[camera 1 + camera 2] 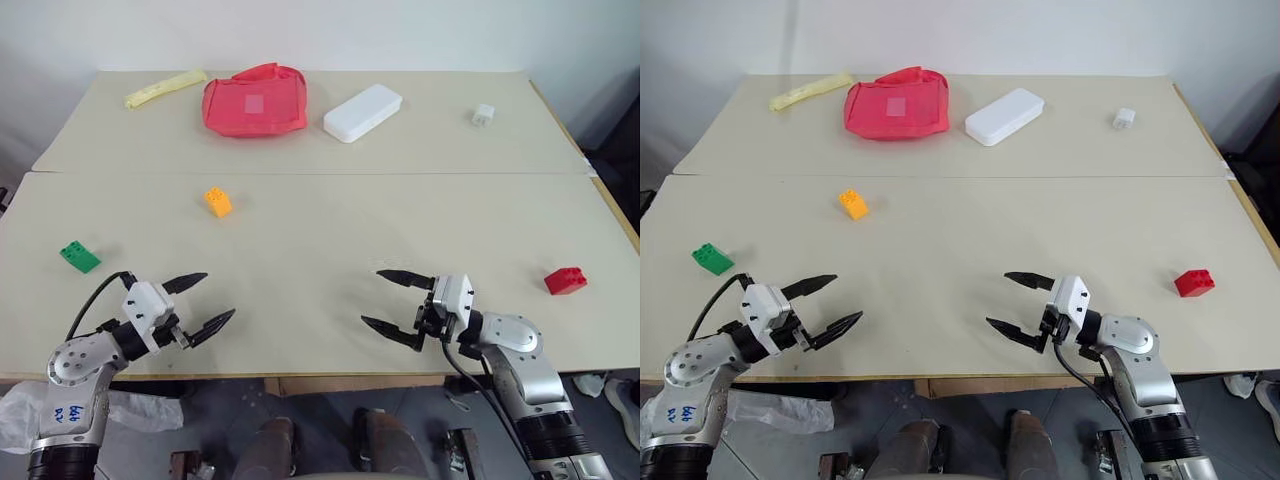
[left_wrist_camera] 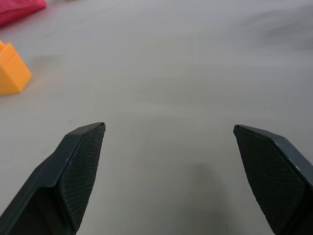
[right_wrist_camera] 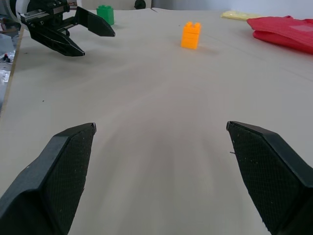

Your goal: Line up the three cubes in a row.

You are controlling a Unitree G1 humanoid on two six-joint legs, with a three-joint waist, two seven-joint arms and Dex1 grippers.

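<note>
Beige desk (image 1: 320,230) made of two boards joined by a seam, carrying at its far edge one pale yellow crumpled wrapper (image 1: 164,87), one red fabric pouch (image 1: 256,101), one large white rectangular case (image 1: 362,112) and one small white block (image 1: 483,115); all four lie well beyond the seam and none stands between the grippers and the cubes. Three small studded plastic cubes are present, one of each colour, all on the near board and well apart from one another: the orange-yellow cube (image 1: 218,202) just on the near side of the seam, left of centre; the green cube (image 1: 79,256) near the left edge; the red cube (image 1: 565,281) near the right edge. Two grippers hover low over the near edge. Left gripper (image 1: 198,303): black fingers spread wide, nothing between them, tips directed toward the middle of the desk; the green cube lies beside and behind it to its left, the orange-yellow cube farther ahead. Right gripper (image 1: 392,298): fingers likewise spread wide and empty, directed toward the left gripper; the red cube lies behind it to the right, untouched.
</note>
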